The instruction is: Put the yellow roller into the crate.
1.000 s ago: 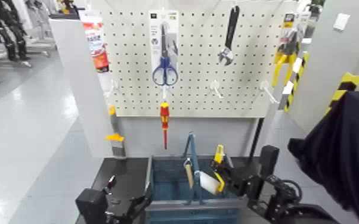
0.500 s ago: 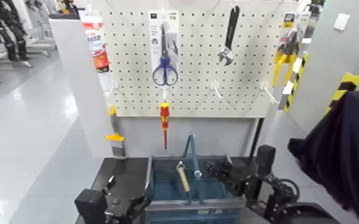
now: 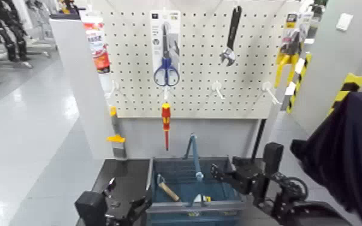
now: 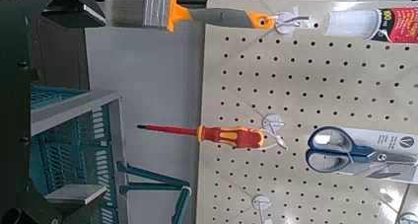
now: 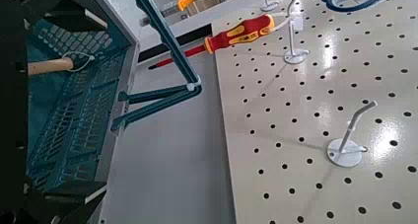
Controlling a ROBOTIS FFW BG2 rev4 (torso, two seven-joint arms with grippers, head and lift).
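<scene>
The blue-grey slatted crate stands on the dark table below the pegboard, its triangular handle upright. The yellow roller shows as a small white and yellow shape low in the crate, against its near wall by the divider. My right gripper hovers at the crate's right rim, open and holding nothing. My left gripper hovers open above the table at the crate's left. The right wrist view shows the crate, but not the roller.
A wooden-handled hammer lies in the crate's left half. On the pegboard hang a red-and-yellow screwdriver, blue scissors and a wrench. A dark cloth-covered shape stands at the right.
My right gripper has let go of the roller, which dropped from beside the crate's handle to the crate's floor. The hammer slid down to the left. The left arm stayed still.
</scene>
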